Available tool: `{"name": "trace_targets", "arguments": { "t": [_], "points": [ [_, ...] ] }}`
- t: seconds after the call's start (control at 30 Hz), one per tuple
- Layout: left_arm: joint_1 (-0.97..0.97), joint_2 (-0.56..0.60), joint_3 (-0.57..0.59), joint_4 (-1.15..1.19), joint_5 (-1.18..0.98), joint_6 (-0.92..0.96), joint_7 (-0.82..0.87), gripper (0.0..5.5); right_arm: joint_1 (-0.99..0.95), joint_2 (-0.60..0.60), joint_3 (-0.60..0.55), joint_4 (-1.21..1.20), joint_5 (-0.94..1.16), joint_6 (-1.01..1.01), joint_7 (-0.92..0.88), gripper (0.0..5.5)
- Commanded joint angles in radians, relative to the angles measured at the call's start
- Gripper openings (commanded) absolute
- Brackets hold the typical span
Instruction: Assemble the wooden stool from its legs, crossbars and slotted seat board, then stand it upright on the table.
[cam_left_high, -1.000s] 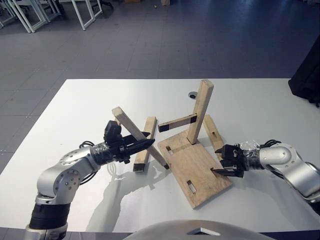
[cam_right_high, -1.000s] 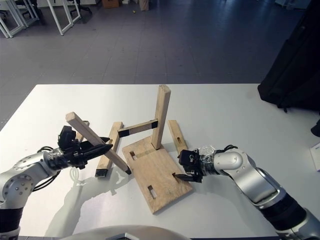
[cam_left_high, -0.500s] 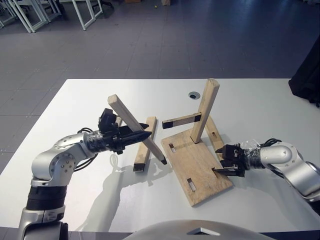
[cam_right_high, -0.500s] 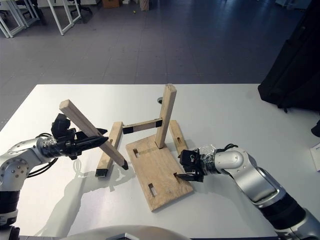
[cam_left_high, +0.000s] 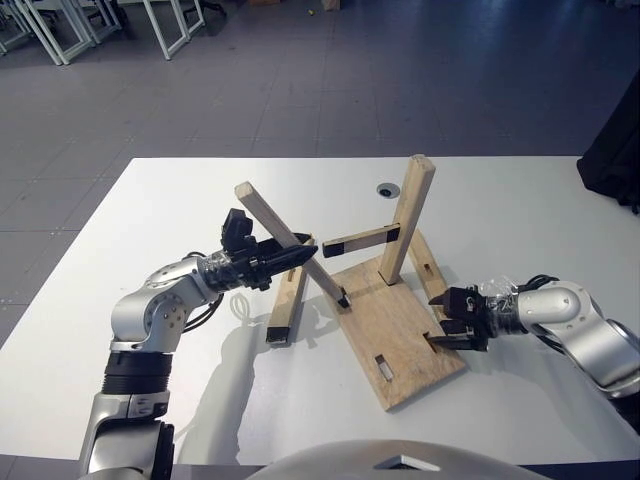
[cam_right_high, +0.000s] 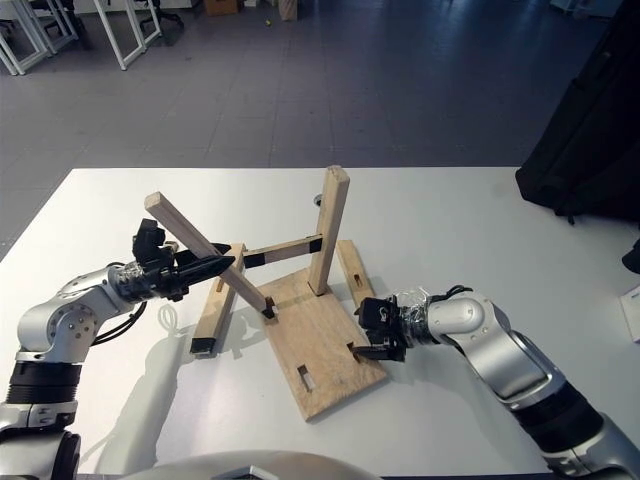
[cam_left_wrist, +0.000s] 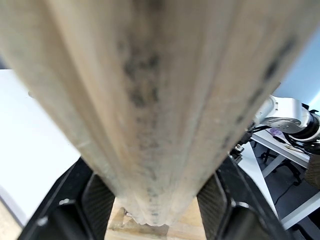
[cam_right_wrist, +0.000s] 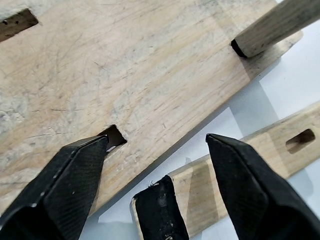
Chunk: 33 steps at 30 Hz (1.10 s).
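over the last second the left pincer (cam_left_high: 298, 257), clamped on a tilted leg (cam_left_high: 265, 213), has carried it from beside the seat board (cam_left_high: 400, 335) to over it, so the leg's dark lower end now sits at or just above the board's left rear slot; whether it has entered cannot be told. the board lies flat on the desk (cam_left_high: 500, 200) with one upright leg (cam_left_high: 405, 220) and its crossbar (cam_left_high: 362, 240) already planted. the right pincer (cam_left_high: 440, 322) has stayed at the board's right edge, fingers spread wide, holding nothing. a spare leg (cam_left_high: 288, 300) lies just left of the board. i judge the second leg is about to be seated, needing to be tipped upright first.
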Motion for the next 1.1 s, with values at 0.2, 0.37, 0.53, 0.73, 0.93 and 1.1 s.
{"name": "trace_targets", "arguments": {
  "t": [0.2,0.37,0.53,0.73,0.93,1.1],
  "points": [
    [-0.025,-0.027,-0.014,0.060,0.060,-0.049,-0.011,2.03,-0.029,0.017,0.006,0.031,-0.037,-0.012,0.024,3.60],
    [-0.018,-0.023,-0.056,0.079,0.135,-0.101,-0.014,2.03,-0.029,0.026,0.004,0.031,-0.040,-0.012,0.022,3.60],
    [0.011,-0.007,-0.053,0.012,0.143,-0.114,-0.003,2.03,-0.018,0.030,0.001,0.023,-0.041,-0.009,0.019,3.60],
    [0.030,0.005,-0.072,-0.034,0.169,-0.117,-0.014,2.03,0.005,0.032,-0.005,0.000,-0.039,0.006,0.007,3.60],
    [-0.002,0.030,-0.126,-0.024,0.220,-0.108,-0.016,2.03,0.008,0.033,-0.006,-0.004,-0.041,0.009,0.006,3.60],
    [-0.063,0.031,-0.170,0.066,0.254,-0.112,-0.022,2.03,0.009,0.036,-0.005,-0.006,-0.043,0.014,0.003,3.60]
  ]
}}
